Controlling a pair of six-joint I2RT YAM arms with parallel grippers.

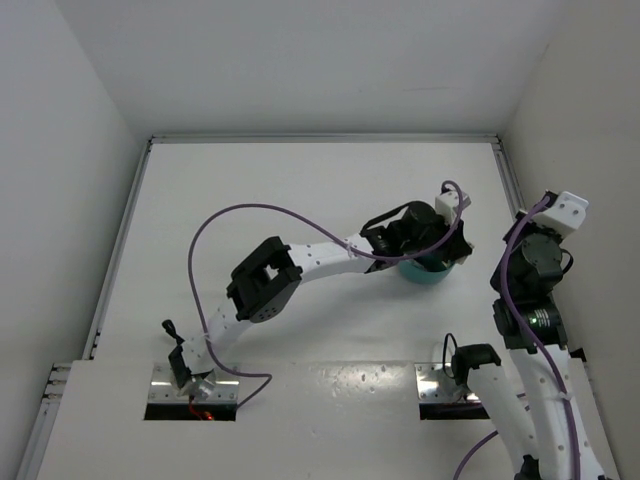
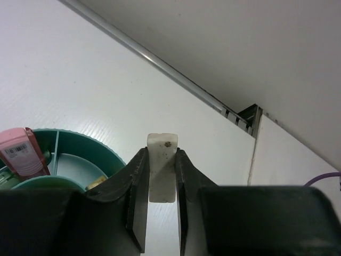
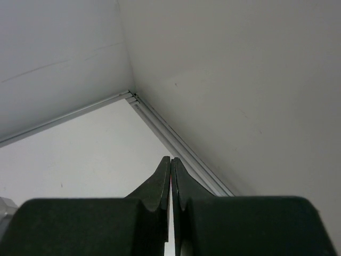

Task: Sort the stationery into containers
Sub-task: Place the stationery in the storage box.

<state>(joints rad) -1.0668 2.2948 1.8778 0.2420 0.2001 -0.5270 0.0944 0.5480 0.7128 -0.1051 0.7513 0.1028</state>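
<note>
On my left wrist feed the left gripper (image 2: 161,156) is pinching a pale eraser (image 2: 162,140) between its two dark fingers, the block standing upright with its upper end poking out past the fingertips and a small dark speck on that end face. Just to the left of it and lower in the same view sits the teal cup (image 2: 90,145), its rim curving close to the left finger. I can see thin dividers inside it, a pink block (image 2: 21,152) leaning in one compartment and a small yellowish bit (image 2: 96,185) lying in the next. From this angle the eraser looks to be just outside the rim, over the white table (image 1: 300,200), but I cannot tell for sure. From overhead, the left arm (image 1: 300,262) reaches out across the table and its wrist covers most of the cup (image 1: 425,272), with only a teal edge showing beneath. The right arm (image 1: 530,300) is folded up at the right side, well apart from the cup. On its wrist feed the right gripper (image 3: 171,170) has its fingers pressed together with nothing between them, facing a corner of the white walls.
</note>
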